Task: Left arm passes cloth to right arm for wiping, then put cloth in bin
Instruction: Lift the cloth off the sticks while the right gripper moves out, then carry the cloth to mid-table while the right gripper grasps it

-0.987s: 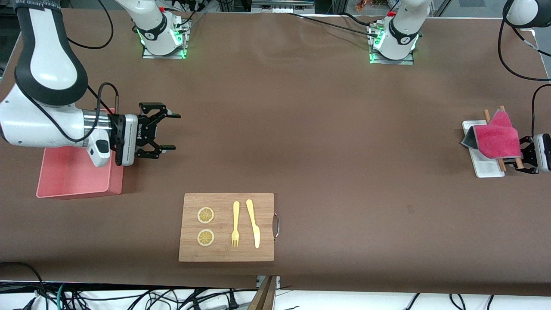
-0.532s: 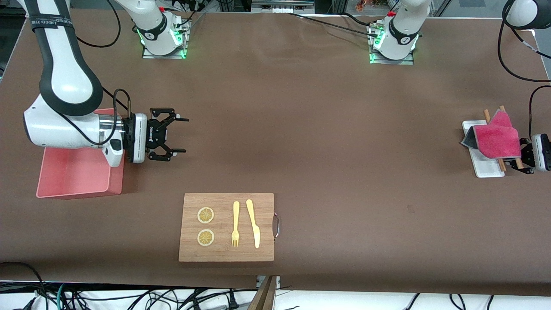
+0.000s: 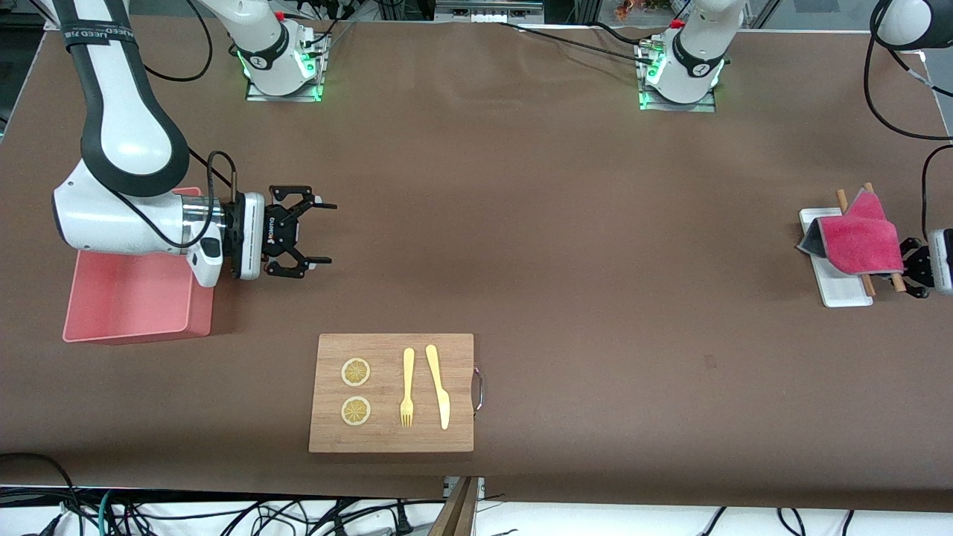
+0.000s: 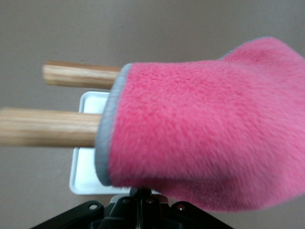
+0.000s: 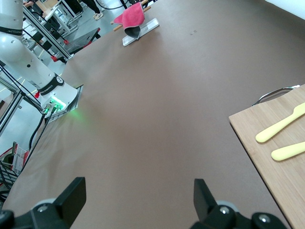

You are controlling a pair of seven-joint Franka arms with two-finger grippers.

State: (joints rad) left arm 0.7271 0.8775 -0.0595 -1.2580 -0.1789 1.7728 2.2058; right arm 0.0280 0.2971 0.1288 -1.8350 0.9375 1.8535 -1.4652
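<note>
— Magenta-red pile up, grey stitched hem showing: the cloth (image 3: 856, 242), draped over two wooden sticks (image 3: 842, 199) that lie along a small white tray (image 3: 837, 290). Sits close to the table (image 3: 558, 223) edge at the left arm's end, about midway along that edge.

— And the left gripper (image 3: 910, 269)?

— Low at that same edge, right against the cloth's hem. Jaws pressed together on the fold (fingertips themselves buried under the pile in the left wrist view, so only the black base shows beneath the fabric). Dark grey underside peeking out at the cloth's corner nearest the table's middle.

— Right gripper (image 3: 332, 233)?

— Held tilted downward, high over bare table just beside the bin (image 3: 199, 316), pointing toward the left arm's end. Jaws spread wide, nothing between them. Seen plainly in the right wrist view too: two black fingers far apart, brown tabletop in the gap.

— The bin itself?

— Light-pink tub near the table edge at the right arm's end, partly under the right arm's forearm. Nothing to be made out inside.

— Anything else?

— Wooden cutting board (image 3: 387, 439) close to the table edge nearest the front camera, metal handle at one end. Carries two lemon slices (image 3: 356, 372), a yellow fork (image 3: 407, 387) and a yellow knife (image 3: 438, 385), side by side, none touching.
</note>
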